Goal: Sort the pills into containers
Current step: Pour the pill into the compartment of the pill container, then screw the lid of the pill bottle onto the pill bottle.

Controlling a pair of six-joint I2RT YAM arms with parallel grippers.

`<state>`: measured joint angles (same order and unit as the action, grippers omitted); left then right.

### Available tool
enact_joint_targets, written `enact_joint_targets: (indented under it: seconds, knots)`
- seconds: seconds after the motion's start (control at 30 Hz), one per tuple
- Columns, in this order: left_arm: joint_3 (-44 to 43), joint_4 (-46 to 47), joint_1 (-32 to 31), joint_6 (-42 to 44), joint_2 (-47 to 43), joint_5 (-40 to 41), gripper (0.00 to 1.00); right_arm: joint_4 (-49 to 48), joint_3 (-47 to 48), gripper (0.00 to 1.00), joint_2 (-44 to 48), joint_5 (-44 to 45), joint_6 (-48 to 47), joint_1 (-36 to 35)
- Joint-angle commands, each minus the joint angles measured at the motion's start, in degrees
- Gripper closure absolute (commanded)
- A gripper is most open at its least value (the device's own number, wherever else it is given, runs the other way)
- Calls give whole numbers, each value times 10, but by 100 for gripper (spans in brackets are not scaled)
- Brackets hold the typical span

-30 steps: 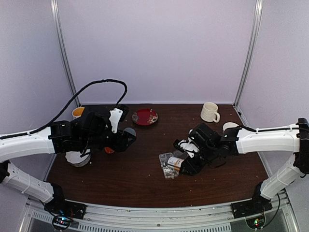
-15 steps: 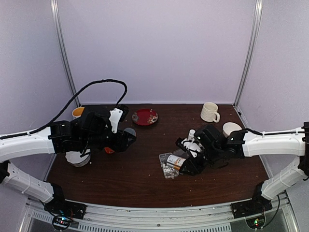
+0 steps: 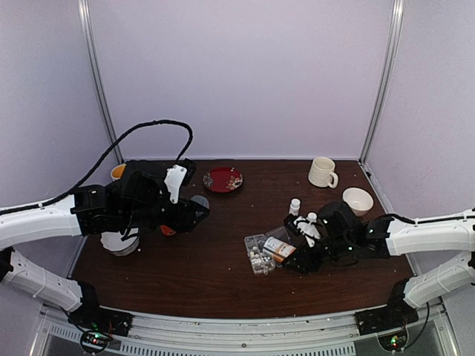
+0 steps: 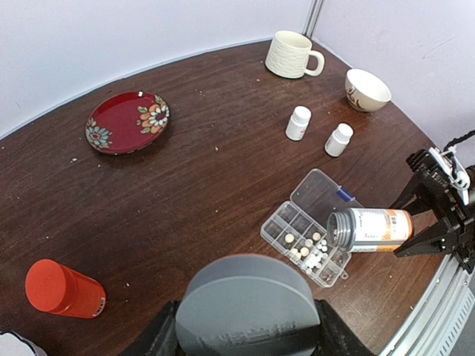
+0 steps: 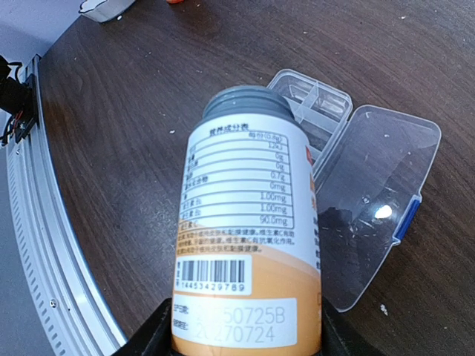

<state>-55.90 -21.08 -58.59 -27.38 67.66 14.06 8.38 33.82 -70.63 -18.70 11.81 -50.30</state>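
A clear organizer box (image 4: 276, 227) lies on the table with its lid (image 4: 320, 194) swung open. Small whitish pills (image 4: 312, 256) sit in a few of its cells, the containers. My right gripper (image 5: 242, 337) is shut on an orange bottle with a white label (image 5: 249, 222). The bottle (image 4: 371, 226) lies tipped on its side, its open grey mouth at the box's right side. My left gripper (image 4: 245, 337) hangs well to the left, shut on a round grey cap (image 4: 249, 308). In the top view the box (image 3: 252, 242) lies just left of the bottle (image 3: 277, 248).
Two small white bottles (image 4: 298, 122) (image 4: 338, 139) stand behind the box. A cream mug (image 3: 322, 172) and a bowl (image 3: 358, 200) are at the back right, a red plate (image 3: 223, 179) at the back middle. A red-orange bottle (image 4: 63, 289) lies at the left.
My right arm has drawn back to the right and nearer with the bottle, uncovering the two white bottles and the bowl. The left arm has held still.
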Motion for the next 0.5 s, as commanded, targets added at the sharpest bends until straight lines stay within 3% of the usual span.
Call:
enact_joint_targets:
  seconds: [0.0, 0.13, 0.47]
  knots:
    - [-15, 17, 2, -10, -2, -12, 100, -46, -4, 100, 19, -15, 8, 7]
    - [-15, 24, 2, -17, -2, -18, 100, -80, -33, 100, 52, -19, -1, 7]
    - [-75, -1, 2, -16, -3, -75, 100, -327, -147, 100, 201, -21, -50, 7]
